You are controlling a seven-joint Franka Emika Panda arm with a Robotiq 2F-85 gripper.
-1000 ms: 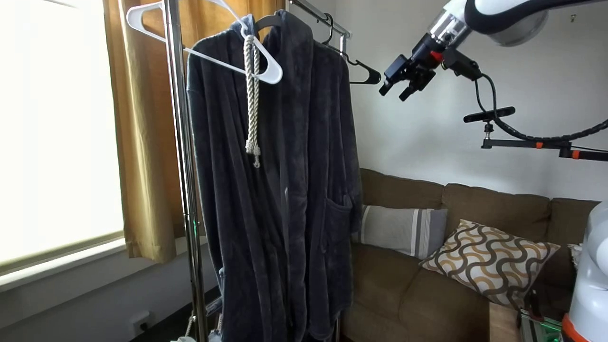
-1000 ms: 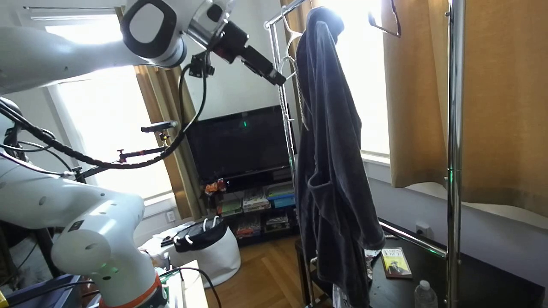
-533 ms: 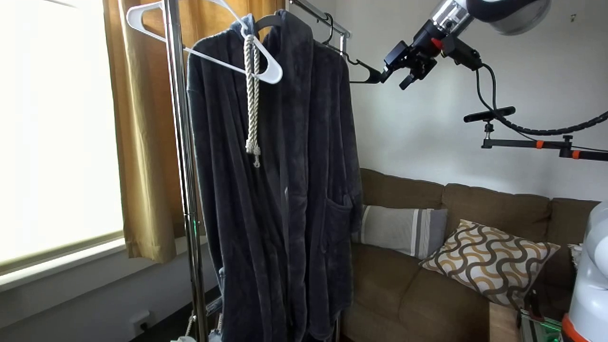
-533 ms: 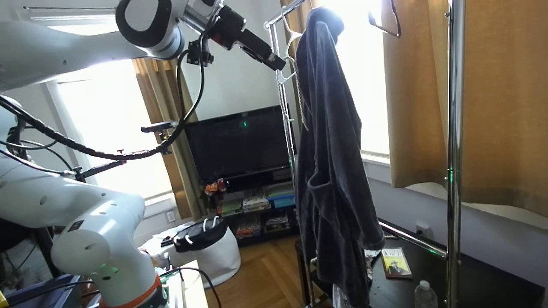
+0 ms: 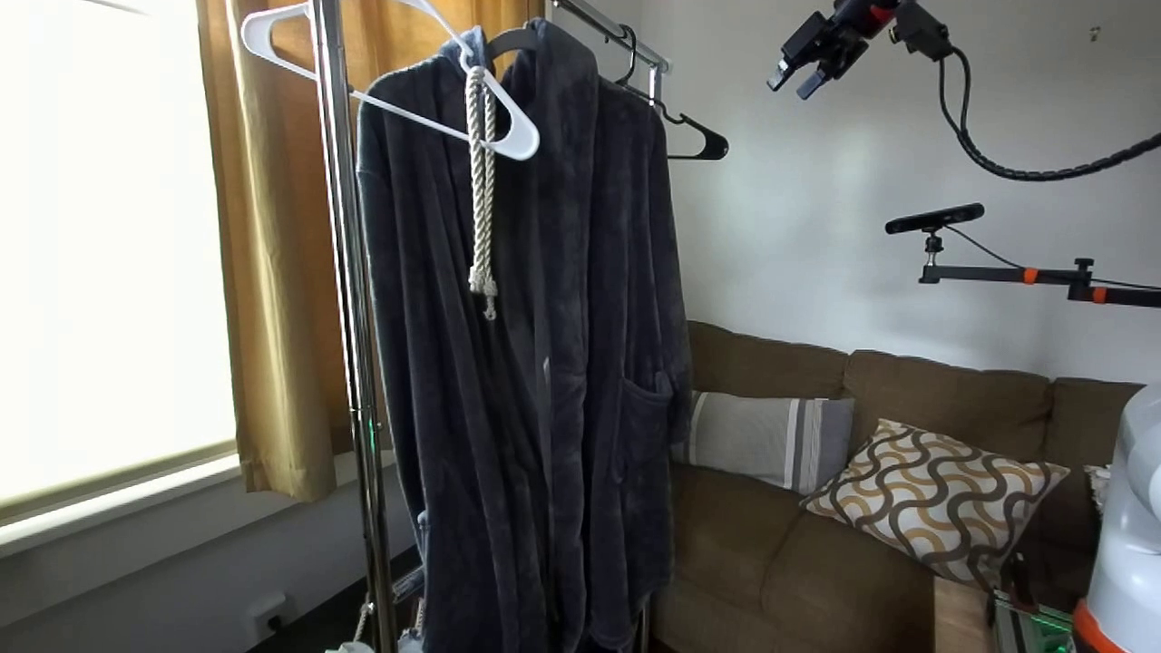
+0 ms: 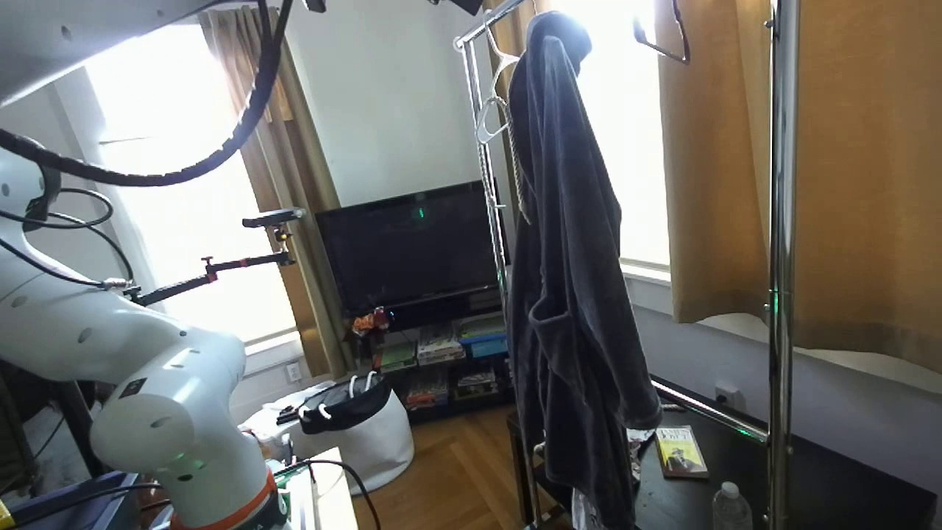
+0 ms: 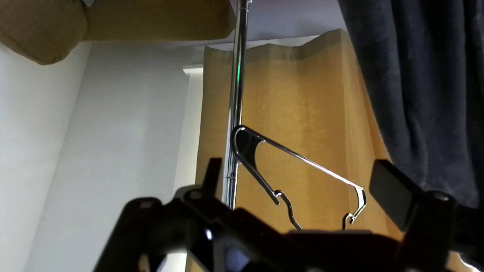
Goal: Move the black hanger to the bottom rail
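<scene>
The black hanger (image 5: pixel 712 145) hangs from the top rail (image 5: pixel 599 23) behind the robe; its middle is hidden there. Its end also shows at the top of an exterior view (image 6: pixel 686 46). In the wrist view the hanger (image 7: pixel 249 147) is seen between the finger pads, its hook hidden by the gripper body. My gripper (image 5: pixel 795 83) is open and empty, above and to the right of the hanger's end, apart from it. The fingers are spread wide in the wrist view (image 7: pixel 298 173). The bottom rail (image 6: pixel 706 408) is a chrome bar low behind the robe.
A dark grey robe (image 5: pixel 599 317) hangs on the rack beside the black hanger. A white hanger (image 5: pixel 517 131) with a rope hangs at the near end. Chrome posts (image 6: pixel 781 258) stand at the rack's ends. A black table (image 6: pixel 831 471) holds a book (image 6: pixel 681 453) and a bottle (image 6: pixel 731 508).
My gripper has risen and moved right, away from the hanger's end, in an exterior view. The upper arm has mostly left the top of an exterior view. The hanger looks unmoved.
</scene>
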